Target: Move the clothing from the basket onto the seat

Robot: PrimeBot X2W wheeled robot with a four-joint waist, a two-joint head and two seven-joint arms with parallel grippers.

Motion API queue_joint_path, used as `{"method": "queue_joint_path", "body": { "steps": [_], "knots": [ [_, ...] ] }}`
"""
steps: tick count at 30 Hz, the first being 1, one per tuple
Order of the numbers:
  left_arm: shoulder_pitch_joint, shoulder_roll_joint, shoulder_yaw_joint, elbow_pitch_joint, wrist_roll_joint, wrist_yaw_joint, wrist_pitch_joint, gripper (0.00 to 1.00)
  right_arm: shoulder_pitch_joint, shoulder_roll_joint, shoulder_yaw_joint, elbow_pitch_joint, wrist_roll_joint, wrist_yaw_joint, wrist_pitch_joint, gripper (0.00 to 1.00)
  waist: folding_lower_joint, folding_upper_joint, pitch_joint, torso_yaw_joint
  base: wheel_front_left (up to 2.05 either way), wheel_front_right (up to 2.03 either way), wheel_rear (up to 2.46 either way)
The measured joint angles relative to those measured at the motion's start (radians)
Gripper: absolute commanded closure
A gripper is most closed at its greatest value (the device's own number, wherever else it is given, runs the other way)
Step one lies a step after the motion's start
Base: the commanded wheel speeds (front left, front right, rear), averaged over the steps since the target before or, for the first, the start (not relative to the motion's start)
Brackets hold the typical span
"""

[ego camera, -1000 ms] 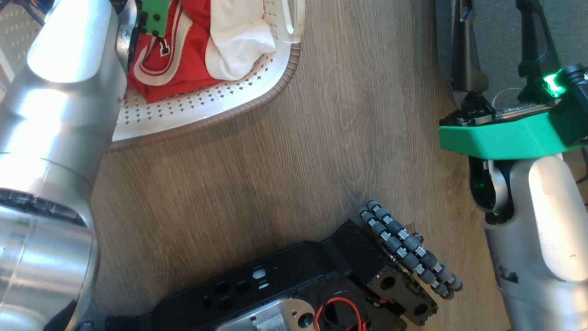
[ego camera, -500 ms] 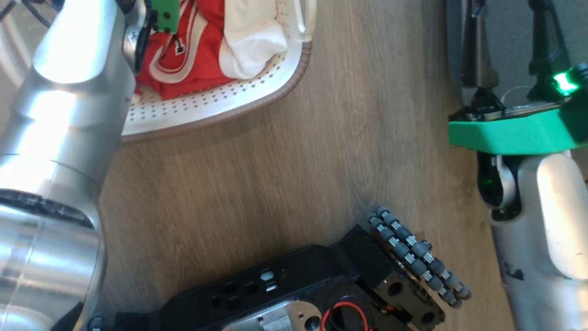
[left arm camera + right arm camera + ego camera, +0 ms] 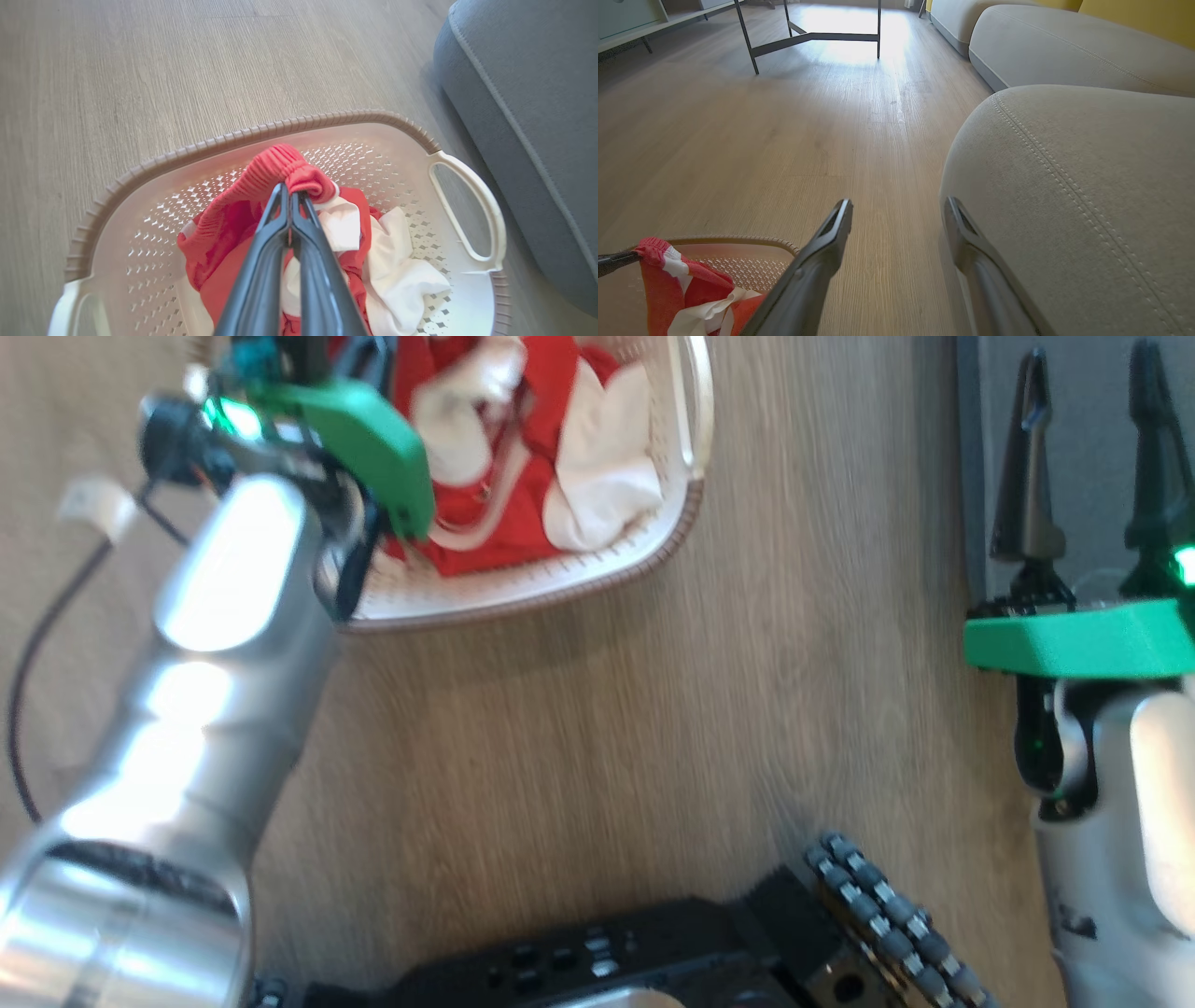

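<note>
I am in a home, a living room by the look of it. Pale wood-look planks make the floor (image 3: 784,140). A big upholstered seat (image 3: 1087,196) with stitched seams stands on it. A second long cushioned piece (image 3: 1064,46) lies beyond, with a yellow surface (image 3: 1134,14) behind it. Across the floor stands a thin dark metal table frame (image 3: 808,39), and a low pale cabinet (image 3: 626,18) beside it. A laundry basket (image 3: 261,135) of clothing (image 3: 275,168) sits on the floor near the seat's edge.

basket (image 3: 140,233): perforated plastic | clothing (image 3: 273,170): ribbed soft cloth | floor (image 3: 140,70): matt wood
</note>
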Motion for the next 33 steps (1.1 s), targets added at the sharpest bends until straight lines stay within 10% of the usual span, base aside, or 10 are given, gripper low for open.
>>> {"method": "queue_joint_path", "body": {
  "steps": [8,33],
  "knots": [
    [0.218,0.063,0.053,-0.213,-0.079,0.024,-0.013,1.00,0.120,-0.018,-0.025,0.027,0.000,0.000,0.000,0.00,0.0000,0.0000,-0.172,0.055,0.00,0.00,0.00],
    [0.753,0.295,0.195,-0.957,-0.205,0.283,0.178,1.00,0.390,-0.080,-0.027,0.089,0.023,0.000,0.000,0.00,-0.0001,0.0000,-0.659,0.166,0.00,0.00,0.00]
  ]
}}
